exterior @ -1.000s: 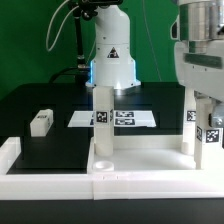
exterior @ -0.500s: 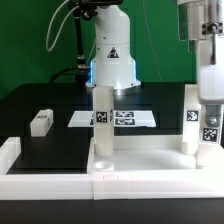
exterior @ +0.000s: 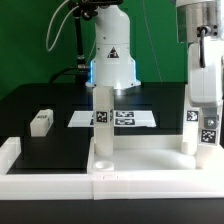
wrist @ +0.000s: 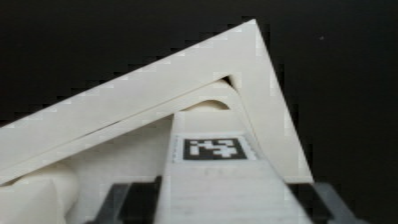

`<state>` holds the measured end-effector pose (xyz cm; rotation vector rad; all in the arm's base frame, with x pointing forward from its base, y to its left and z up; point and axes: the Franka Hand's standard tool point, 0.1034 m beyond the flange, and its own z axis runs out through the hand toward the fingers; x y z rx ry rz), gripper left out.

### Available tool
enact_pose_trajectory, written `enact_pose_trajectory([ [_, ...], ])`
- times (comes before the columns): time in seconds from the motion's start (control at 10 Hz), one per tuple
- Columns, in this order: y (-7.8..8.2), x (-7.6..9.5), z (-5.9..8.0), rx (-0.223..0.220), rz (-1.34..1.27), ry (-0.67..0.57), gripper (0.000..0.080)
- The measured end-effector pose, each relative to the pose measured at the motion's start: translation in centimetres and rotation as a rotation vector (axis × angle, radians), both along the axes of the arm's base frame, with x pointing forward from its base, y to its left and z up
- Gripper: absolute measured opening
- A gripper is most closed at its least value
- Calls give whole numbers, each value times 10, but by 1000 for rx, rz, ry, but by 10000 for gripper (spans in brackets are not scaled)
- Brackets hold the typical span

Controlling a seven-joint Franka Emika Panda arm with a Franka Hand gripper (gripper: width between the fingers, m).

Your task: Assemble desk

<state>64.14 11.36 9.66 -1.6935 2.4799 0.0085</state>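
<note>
Black table (exterior: 40,100) stretched before a green backdrop. On the exterior view's right, the gripper (exterior: 206,118) was clamped on a tagged held leg (exterior: 210,130), upright by the panel (exterior: 140,160) corner. Only the wrist view showed dark fingers (wrist: 128,200) pressing its sides above that rimmed corner. Only the exterior view showed a standing leg (exterior: 102,120) and a second standing leg (exterior: 190,125) on the panel, a loose leg (exterior: 40,122) well apart on the table, and the marker board (exterior: 128,118) behind.
</note>
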Motion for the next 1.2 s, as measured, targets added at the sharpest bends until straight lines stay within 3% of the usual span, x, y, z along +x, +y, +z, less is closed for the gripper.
enact_pose_trajectory([
  [0.1, 0, 0, 0, -5, 45, -5, 401],
  [0.2, 2, 1, 1, -31, 237, -32, 579],
  [0.3, 5, 0, 0, -56, 424, -52, 579],
  [0.4, 11, -5, -2, -77, 576, -54, 635],
  [0.8, 6, -4, -2, -118, 871, -74, 649],
  [1.0, -3, 3, 1, -206, 1304, -104, 649],
  [1.2, -2, 2, 0, -195, 1228, -99, 649],
])
